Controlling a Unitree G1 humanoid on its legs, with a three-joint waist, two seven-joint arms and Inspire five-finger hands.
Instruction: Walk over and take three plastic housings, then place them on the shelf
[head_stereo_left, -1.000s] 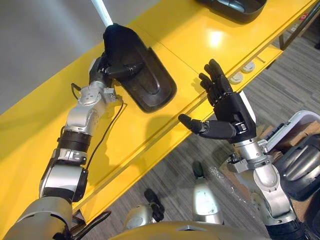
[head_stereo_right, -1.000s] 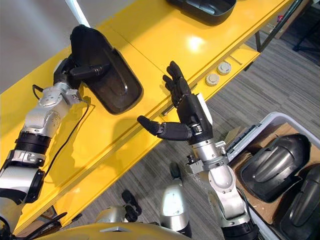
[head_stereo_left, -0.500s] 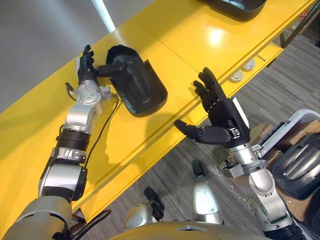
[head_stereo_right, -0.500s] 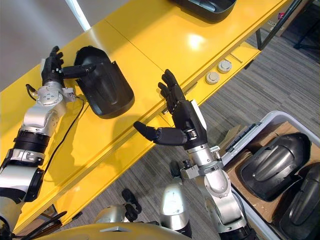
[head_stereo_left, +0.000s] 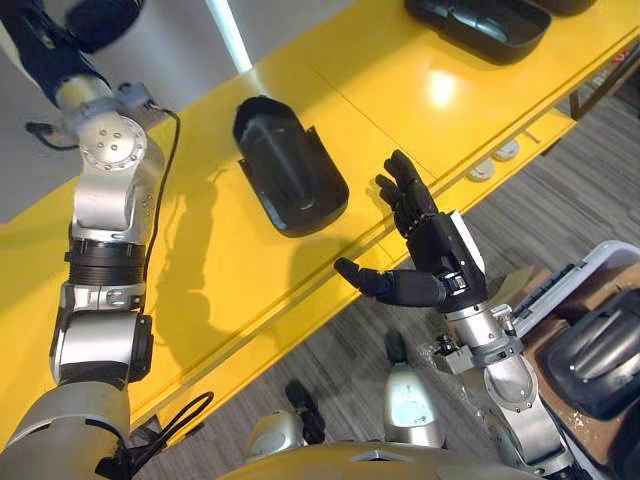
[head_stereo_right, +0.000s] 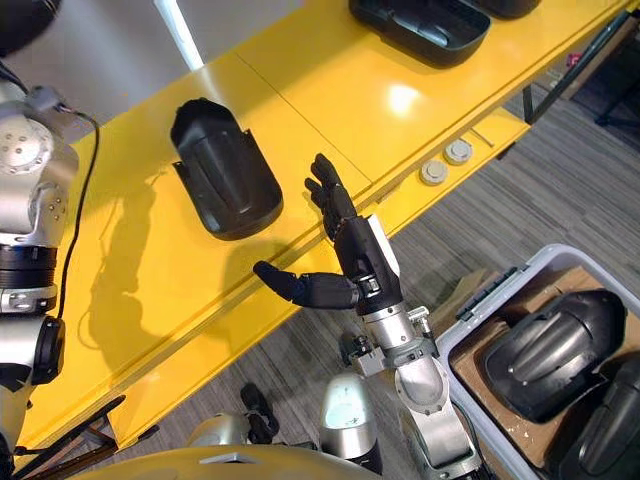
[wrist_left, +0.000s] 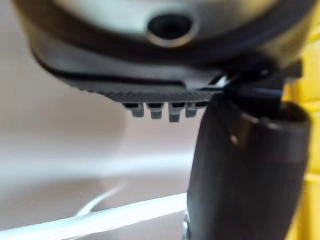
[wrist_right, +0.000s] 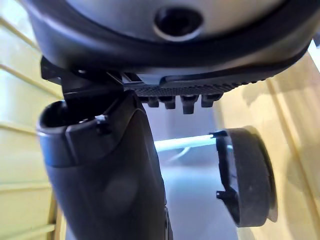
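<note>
Looks down on a yellow shelf (head_stereo_left: 230, 290) above grey floor (head_stereo_right: 520, 200). At far left, shows the left hand (head_stereo_left: 45, 50) raised above the shelf; cannot tell how its fingers stand. Finds one housing (head_stereo_left: 290, 170) lying on the shelf, apart from both hands. Has the right hand (head_stereo_left: 432, 250) at the shelf's near edge, fingers straight and spread, empty. Shows a second housing (head_stereo_left: 480, 25) far right, more housings (head_stereo_right: 545, 355) in a bin (head_stereo_right: 500, 300) near right.
</note>
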